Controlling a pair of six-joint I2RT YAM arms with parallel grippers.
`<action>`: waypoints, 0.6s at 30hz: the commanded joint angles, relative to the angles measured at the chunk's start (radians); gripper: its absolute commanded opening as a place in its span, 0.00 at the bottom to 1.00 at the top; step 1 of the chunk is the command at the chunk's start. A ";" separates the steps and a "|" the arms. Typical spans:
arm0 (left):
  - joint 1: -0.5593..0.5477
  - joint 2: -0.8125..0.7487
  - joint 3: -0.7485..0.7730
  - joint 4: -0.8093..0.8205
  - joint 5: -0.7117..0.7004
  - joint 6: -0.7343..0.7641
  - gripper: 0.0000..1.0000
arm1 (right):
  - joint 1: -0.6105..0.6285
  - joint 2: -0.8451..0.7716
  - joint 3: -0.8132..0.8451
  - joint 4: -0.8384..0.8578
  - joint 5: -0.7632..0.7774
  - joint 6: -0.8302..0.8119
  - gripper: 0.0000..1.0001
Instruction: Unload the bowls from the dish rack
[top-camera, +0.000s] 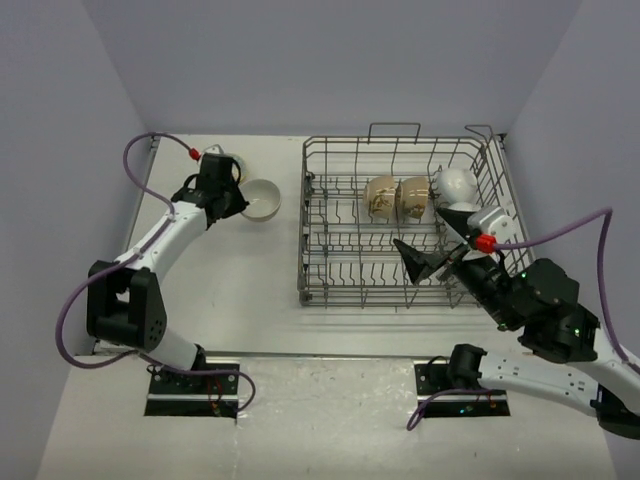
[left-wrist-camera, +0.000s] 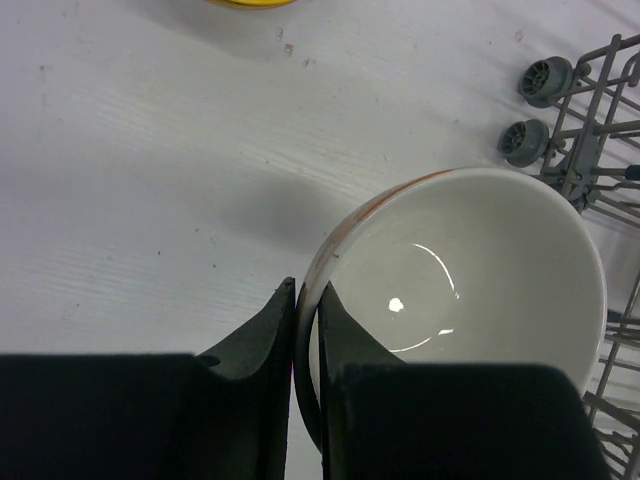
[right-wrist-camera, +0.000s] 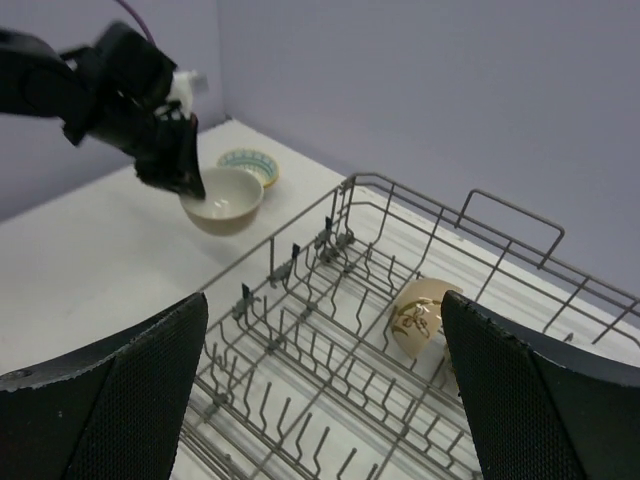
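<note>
My left gripper is shut on the rim of a beige bowl, which is held well above the table left of the dish rack. In the left wrist view the jaws pinch the rim of this bowl. A patterned bowl lies just behind the gripper. Two beige bowls and two white bowls stand in the rack's back right. My right gripper is open and empty above the rack. In the right wrist view it hovers near a beige bowl.
The rack's wheels are close to the held bowl. A yellow rim shows at the top of the left wrist view. The right wrist view shows the left arm and the patterned bowl. Walls enclose the table on three sides.
</note>
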 joint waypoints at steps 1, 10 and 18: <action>0.009 0.036 0.024 0.208 0.034 -0.054 0.00 | -0.001 -0.061 -0.046 0.046 -0.033 0.094 0.99; 0.018 0.232 0.044 0.319 0.047 -0.057 0.00 | 0.001 -0.175 -0.114 0.034 -0.099 0.152 0.99; 0.021 0.330 0.064 0.328 0.017 -0.020 0.00 | -0.001 -0.178 -0.157 0.029 0.039 0.207 0.99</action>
